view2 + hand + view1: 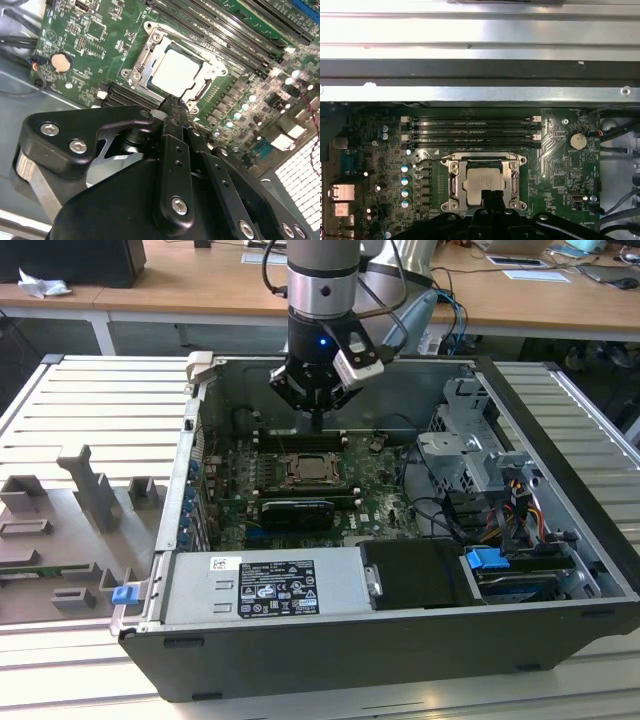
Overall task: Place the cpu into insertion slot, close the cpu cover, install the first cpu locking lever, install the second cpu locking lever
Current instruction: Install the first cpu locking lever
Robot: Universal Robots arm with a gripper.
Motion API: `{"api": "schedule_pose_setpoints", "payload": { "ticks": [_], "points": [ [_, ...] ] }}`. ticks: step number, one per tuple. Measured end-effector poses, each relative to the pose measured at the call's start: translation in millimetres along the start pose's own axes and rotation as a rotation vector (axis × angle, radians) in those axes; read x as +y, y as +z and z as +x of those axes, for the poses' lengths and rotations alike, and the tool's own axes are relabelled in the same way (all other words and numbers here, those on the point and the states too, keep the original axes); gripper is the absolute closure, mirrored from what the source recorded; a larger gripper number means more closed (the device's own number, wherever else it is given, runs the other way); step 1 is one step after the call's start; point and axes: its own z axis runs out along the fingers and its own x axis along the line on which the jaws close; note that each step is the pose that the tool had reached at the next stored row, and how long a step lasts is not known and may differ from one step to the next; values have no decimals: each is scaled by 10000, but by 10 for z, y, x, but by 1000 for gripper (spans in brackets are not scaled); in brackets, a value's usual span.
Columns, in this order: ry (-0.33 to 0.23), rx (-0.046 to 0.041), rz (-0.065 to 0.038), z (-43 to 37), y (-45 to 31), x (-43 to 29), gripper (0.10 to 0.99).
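The end effector hangs close over the edge of the insertion slot, its fingers narrow and holding nothing. The cpu lies flat inside the slot, and the cpu cover is lowered around it.

Count of parts in one open computer case
One cpu, one insertion slot and one cpu cover are counted. Four long black RAM slots and one coin cell battery are seen in the first wrist view. One power supply and one gripper are seen in the exterior view.
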Motion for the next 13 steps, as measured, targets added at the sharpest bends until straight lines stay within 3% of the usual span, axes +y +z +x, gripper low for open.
{"api": "schedule_pose_setpoints", "payload": {
  "ticks": [7, 10, 13],
  "points": [
    [-63, 1, -11, 202, -6, -1, 980],
    [-61, 110, -36, 260, -5, -1, 980],
    [-60, 140, -35, 407, 11, -2, 980]
  ]
}}
